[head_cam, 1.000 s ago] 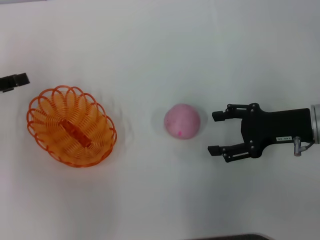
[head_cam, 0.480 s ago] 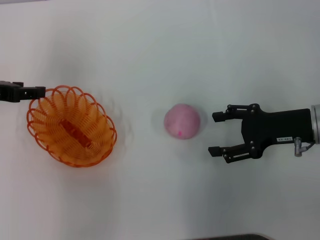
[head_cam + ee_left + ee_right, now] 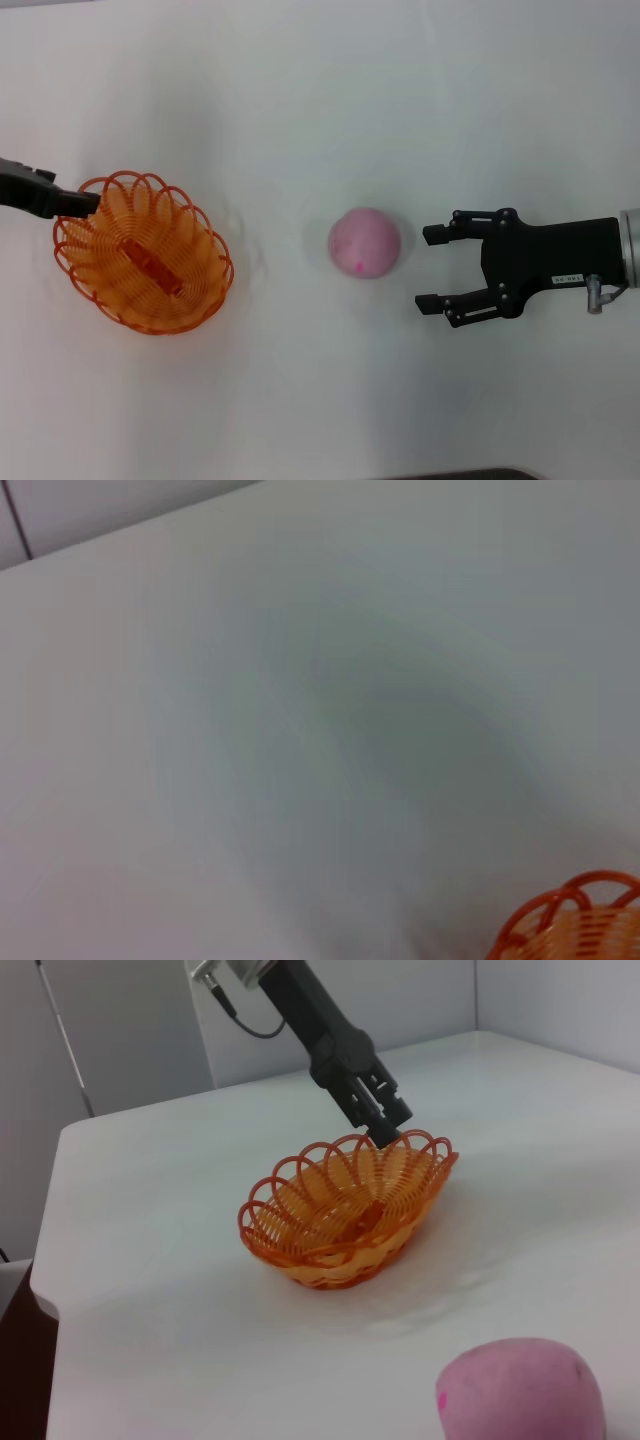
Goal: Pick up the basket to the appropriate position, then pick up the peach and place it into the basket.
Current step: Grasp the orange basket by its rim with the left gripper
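Head view showed the right gripper (image 3: 430, 267) lying level above the counter (image 3: 320, 90), its two fingers (image 3: 440, 233) spread wide and holding nothing, their tips just beside the peach (image 3: 364, 242) but not touching it. The peach sat on the counter between that gripper and the basket (image 3: 143, 252), well apart from the basket, with a small darker pink spot on its near face. Beyond the peach, the basket rested upright on the counter, its flat bar lying aslant across the base. At the basket's far-left rim was the left gripper (image 3: 85, 203), its dark tip meeting the looped wire; from the right wrist view the same gripper (image 3: 385, 1125) slanted down onto the rim of the basket (image 3: 345, 1210), with the peach (image 3: 522, 1392) in the foreground. Its fingers were parted, not closed on the wire.
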`<state>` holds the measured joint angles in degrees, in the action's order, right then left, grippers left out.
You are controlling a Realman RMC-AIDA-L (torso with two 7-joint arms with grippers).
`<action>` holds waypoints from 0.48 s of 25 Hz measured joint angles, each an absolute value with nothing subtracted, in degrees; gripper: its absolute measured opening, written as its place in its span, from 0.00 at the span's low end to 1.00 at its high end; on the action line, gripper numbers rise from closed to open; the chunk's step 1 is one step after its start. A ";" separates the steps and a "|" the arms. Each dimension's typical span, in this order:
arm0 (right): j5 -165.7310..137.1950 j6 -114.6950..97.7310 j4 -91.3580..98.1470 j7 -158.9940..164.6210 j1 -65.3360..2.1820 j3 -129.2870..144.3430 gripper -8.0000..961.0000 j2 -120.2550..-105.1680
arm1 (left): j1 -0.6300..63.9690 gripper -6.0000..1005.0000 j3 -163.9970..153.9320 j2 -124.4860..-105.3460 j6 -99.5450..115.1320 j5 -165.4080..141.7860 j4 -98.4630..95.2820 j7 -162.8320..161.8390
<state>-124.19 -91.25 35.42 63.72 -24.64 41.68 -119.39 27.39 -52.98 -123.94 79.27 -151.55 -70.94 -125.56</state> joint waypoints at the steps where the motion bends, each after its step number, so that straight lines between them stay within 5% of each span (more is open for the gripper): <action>1: -124.19 -91.23 35.42 63.72 -24.65 41.77 0.95 -119.41 | 27.65 0.67 -53.29 -123.90 79.46 -151.59 -70.88 -125.57; 12: -124.19 -91.13 35.42 64.46 -24.77 42.04 0.95 -119.45 | 29.36 0.66 -56.66 -123.89 80.16 -154.13 -70.45 -125.72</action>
<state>-124.19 -91.13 35.42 64.46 -24.77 42.04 -119.45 29.35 -56.66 -123.89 80.16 -154.13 -70.45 -125.72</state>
